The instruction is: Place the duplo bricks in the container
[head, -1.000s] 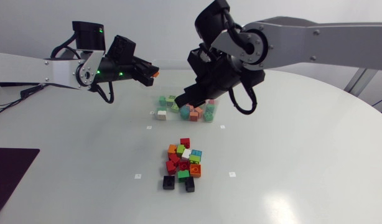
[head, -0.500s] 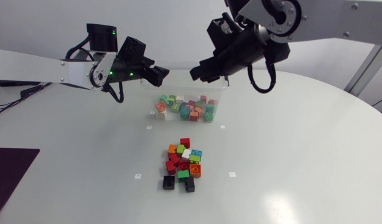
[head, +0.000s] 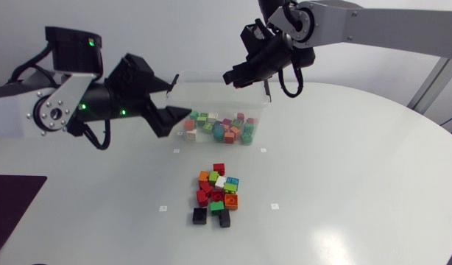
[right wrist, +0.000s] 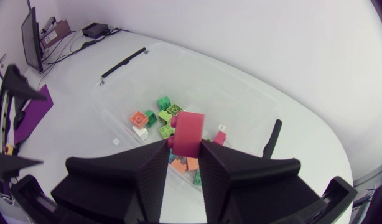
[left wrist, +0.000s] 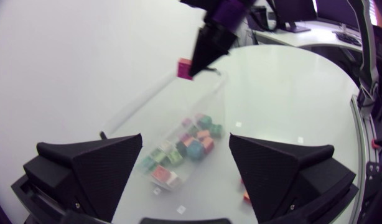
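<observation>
The right hand (right wrist: 186, 148) hangs over the container (head: 263, 110), clamped on a red brick (right wrist: 188, 132); the left hand (head: 172, 101) gapes wide, empty, just beside it; the drop is on; next, release squarely inside the walls, then fetch from the pile (head: 217, 193) on the counter (head: 344, 184).

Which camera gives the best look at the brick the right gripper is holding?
The right wrist view: the red brick sits close up, clamped between the fingers of the right gripper. The left wrist view shows it small and distant; in the head view I can't make it out.
</observation>
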